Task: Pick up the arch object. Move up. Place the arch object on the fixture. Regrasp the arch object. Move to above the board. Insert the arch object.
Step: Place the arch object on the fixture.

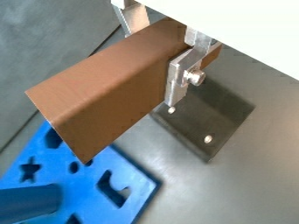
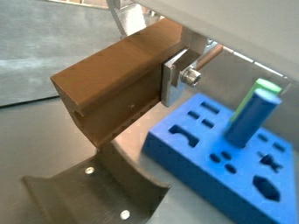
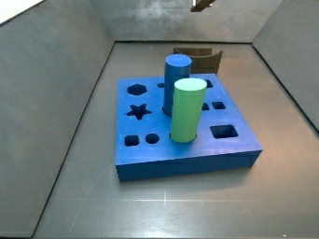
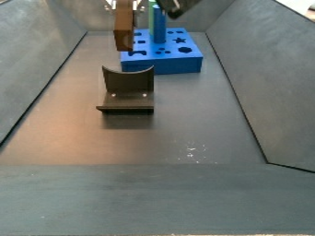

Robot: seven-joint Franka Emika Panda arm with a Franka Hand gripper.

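Patience matters here, I judge: the gripper (image 1: pixel 184 54) holds the arch object (image 1: pixel 105 89) in the air, its silver fingers (image 1: pixel 177 77) clenched on one end of the brown bar, which hangs out long to one side. The step in hand looks like carrying it high, either toward the fixture (image 4: pixel 125 90) or on toward the board (image 3: pixel 187 131); which one I cannot tell. To do it well, keep the bar level and travel slowly, since a grip so far from the middle lets the free end swing or droop.

In a side view the bar (image 4: pixel 124 27) hangs at about 12 o'clock from the fixture, well clear above it, with the board (image 4: pixel 167 53) farther back at roughly 1 o'clock. Both wrist views show the clamp on the wood closely, which the side views cannot. A wrist view catches the fixture's screwed base plate (image 2: pixel 93 191) below the bar. A side view alone gives the whole board, with the blue cylinder (image 3: pixel 177 75) and green cylinder (image 3: pixel 187 110) standing in it.
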